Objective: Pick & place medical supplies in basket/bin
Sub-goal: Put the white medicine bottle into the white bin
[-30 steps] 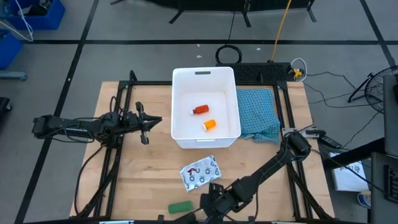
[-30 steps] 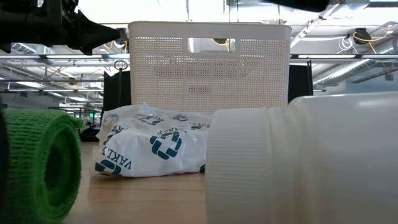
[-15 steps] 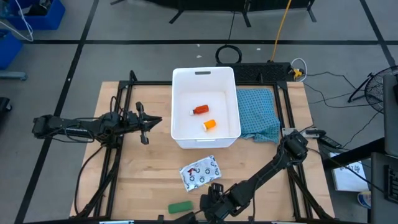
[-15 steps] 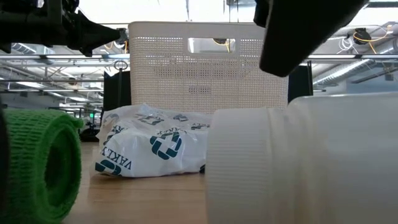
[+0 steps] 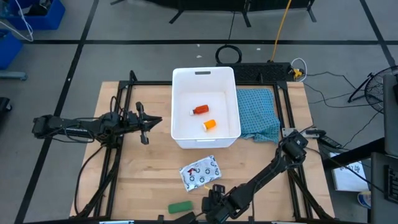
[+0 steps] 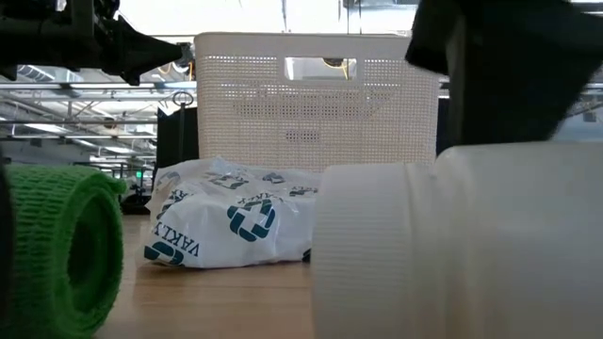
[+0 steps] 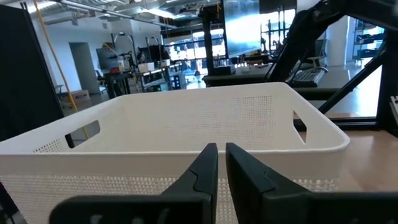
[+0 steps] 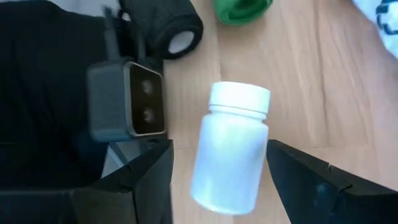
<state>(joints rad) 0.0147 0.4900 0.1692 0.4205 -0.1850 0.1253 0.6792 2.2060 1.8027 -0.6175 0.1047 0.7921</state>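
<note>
Right hand [image 8: 217, 165] has descended at the desk's [image 5: 143, 168] near edge, fingers spread astride the white bottle [image 8: 230, 146] lying there, apparently untouched. Next: close, lift, carry to bin [image 5: 205, 76]. Left hand [image 7: 217, 168] pressed together, waiting.

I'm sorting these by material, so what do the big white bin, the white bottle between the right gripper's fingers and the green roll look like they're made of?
Bin: likely rigid plastic, matte; its walls carry a fine moulded perforated grid.
White bottle: probably plastic, smooth with a slight sheen; ribbed screw cap.
Green roll: apparently woven or crepe fabric, like a bandage wrap; a coarse knit texture shows.
</note>
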